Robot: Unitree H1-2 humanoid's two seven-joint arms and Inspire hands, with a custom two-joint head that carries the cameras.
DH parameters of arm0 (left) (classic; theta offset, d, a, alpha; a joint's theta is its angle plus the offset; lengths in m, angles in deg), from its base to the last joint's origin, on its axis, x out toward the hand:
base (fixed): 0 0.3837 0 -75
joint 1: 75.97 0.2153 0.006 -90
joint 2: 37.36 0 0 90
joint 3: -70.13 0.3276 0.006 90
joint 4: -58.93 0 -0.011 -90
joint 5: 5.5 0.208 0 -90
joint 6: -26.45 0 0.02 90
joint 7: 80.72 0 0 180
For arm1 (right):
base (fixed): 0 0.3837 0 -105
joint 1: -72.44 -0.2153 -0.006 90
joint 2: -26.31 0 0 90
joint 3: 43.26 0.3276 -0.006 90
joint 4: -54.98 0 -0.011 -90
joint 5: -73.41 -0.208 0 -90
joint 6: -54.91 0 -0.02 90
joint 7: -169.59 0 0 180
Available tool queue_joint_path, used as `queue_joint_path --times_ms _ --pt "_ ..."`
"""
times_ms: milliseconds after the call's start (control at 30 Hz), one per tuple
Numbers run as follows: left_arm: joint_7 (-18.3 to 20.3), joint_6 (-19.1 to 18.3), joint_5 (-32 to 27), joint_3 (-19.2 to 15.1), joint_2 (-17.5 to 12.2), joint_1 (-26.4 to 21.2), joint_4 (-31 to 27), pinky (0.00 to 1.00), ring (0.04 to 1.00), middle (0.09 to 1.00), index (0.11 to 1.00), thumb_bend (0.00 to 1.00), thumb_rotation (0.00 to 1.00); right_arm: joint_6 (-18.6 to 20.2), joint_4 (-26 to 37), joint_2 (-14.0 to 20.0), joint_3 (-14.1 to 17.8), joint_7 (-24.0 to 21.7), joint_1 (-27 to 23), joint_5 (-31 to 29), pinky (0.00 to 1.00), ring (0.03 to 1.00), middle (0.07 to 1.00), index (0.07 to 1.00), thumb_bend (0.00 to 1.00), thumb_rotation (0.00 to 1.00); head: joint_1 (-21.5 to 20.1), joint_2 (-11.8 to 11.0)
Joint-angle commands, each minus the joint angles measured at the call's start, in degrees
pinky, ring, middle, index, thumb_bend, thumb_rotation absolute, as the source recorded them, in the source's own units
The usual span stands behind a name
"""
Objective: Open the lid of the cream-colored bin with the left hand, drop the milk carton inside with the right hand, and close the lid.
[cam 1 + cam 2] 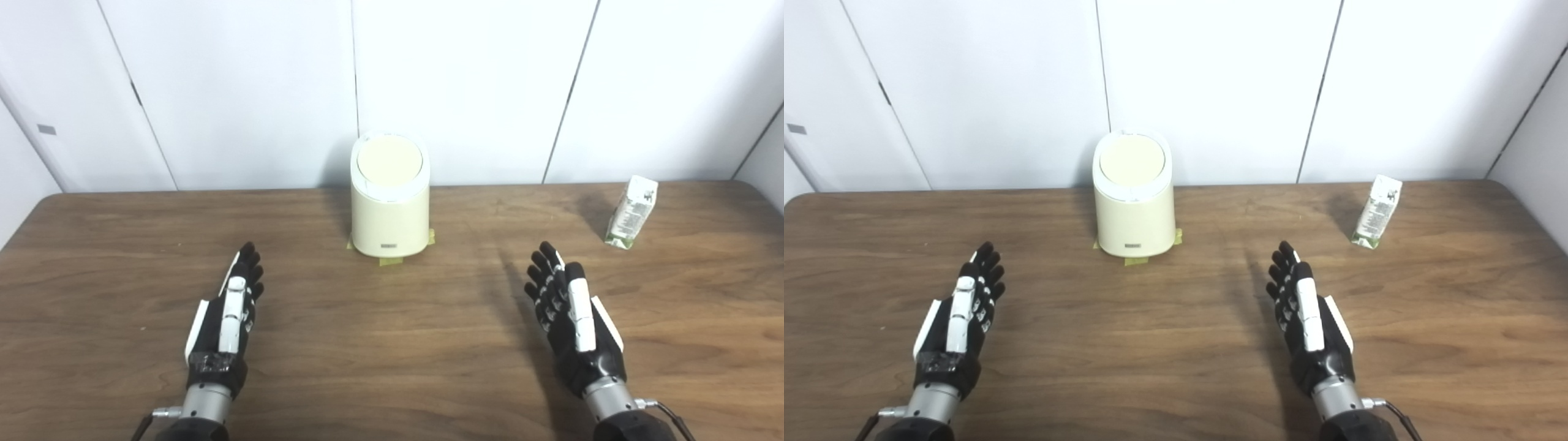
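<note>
Table (392, 343): bin (390, 211) at back centre, lid (389, 160) shut; carton (631, 212) upright far right. My left hand (228, 315) and right hand (572, 315) flat, fingers spread, empty. Step: left goes to lid, lift from front edge, don't shove bin.

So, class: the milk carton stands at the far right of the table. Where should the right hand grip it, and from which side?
Probably around the middle of the milk carton, across its flat side faces, coming from the near left where the right hand waits open. The carton stands upright, tall and narrow, with bare table around it, so a sideways wrap seems safer than pinching the folded top.
</note>
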Motion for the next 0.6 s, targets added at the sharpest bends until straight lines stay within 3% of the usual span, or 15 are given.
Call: queue_joint_path --times_ms 0,200,567 --pt "0.0 2.0 0.5 0.4 0.1 -0.8 -0.6 1.00 1.000 1.000 0.997 0.46 0.99 -1.1 1.8 0.4 0.5 -0.5 -0.9 -0.6 1.00 1.000 1.000 1.000 0.58 0.97 0.5 0.0" --pt "-0.2 2.1 1.5 1.3 0.3 -0.8 -0.7 1.00 1.000 1.000 1.000 0.47 1.00 -1.2 1.4 1.1 1.3 -1.2 -0.8 -2.7 1.00 1.000 1.000 1.000 0.55 0.98 2.5 -0.4" --pt "0.0 2.3 1.6 1.0 0.1 -0.6 -0.7 1.00 1.000 0.995 1.000 0.48 0.98 -0.7 1.6 0.3 1.5 -0.4 -0.6 -2.8 1.00 1.000 1.000 1.000 0.55 0.98 0.7 -0.7"
